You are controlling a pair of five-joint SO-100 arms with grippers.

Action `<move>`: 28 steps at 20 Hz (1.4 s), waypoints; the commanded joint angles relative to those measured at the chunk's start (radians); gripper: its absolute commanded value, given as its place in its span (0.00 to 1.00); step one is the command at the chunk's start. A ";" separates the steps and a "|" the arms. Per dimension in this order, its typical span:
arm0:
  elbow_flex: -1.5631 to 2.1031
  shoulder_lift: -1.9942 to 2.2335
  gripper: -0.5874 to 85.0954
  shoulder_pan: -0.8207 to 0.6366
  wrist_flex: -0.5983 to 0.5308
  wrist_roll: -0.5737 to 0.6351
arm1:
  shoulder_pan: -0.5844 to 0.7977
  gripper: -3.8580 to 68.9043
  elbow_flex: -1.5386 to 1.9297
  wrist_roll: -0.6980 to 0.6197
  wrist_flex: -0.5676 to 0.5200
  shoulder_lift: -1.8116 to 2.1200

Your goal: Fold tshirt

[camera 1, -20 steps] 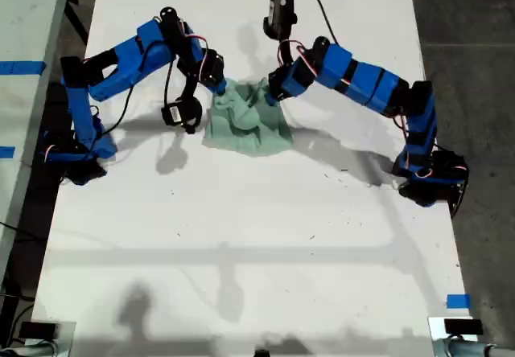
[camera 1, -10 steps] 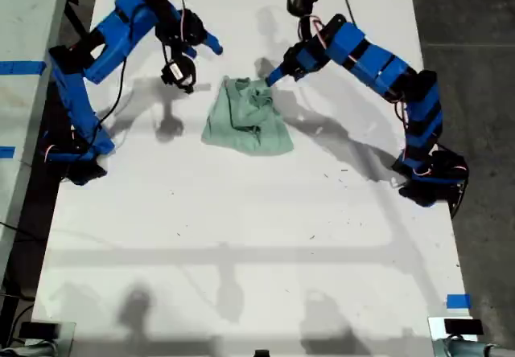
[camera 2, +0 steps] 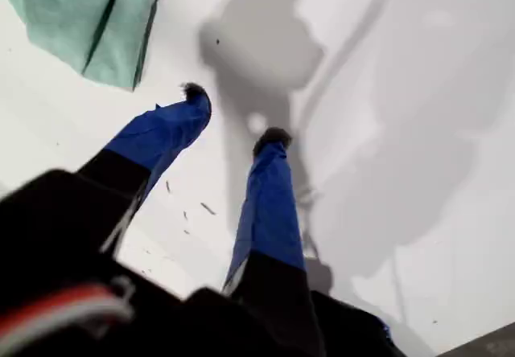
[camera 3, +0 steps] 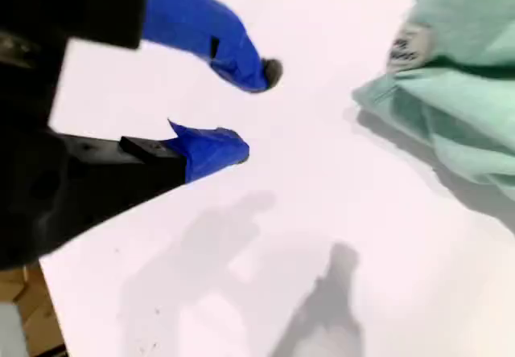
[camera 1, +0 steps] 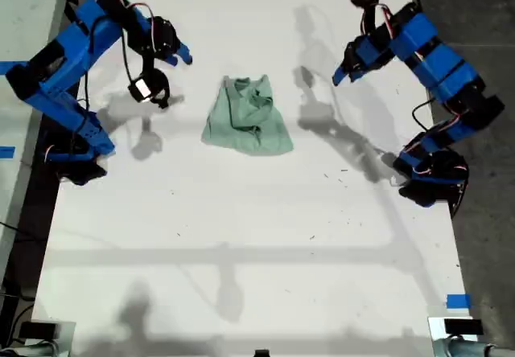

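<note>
The tshirt (camera 1: 245, 120) lies bunched in a rough folded heap on the white worktop (camera 1: 241, 236), toward 12 o'clock from its middle in the exterior view. Only there do both arms show, one at the shirt's 10 o'clock and one at its 2 o'clock, both apart from it. The second wrist view alone shows a small label (camera 3: 405, 49) at the cloth's edge. My first end effector (camera 2: 233, 116) is released and empty, and so is my second end effector (camera 3: 253, 109).
</note>
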 commanded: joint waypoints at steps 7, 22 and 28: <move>1.032 0.999 0.08 0.623 -0.411 -0.541 | -0.583 0.12 1.000 0.606 -0.299 0.769; 1.555 1.536 0.05 0.695 -0.565 -0.660 | -0.695 0.09 -0.788 0.224 -0.244 -0.784; 1.554 1.388 0.05 0.680 -0.653 -0.643 | -0.678 0.09 -0.945 0.166 -0.319 -0.950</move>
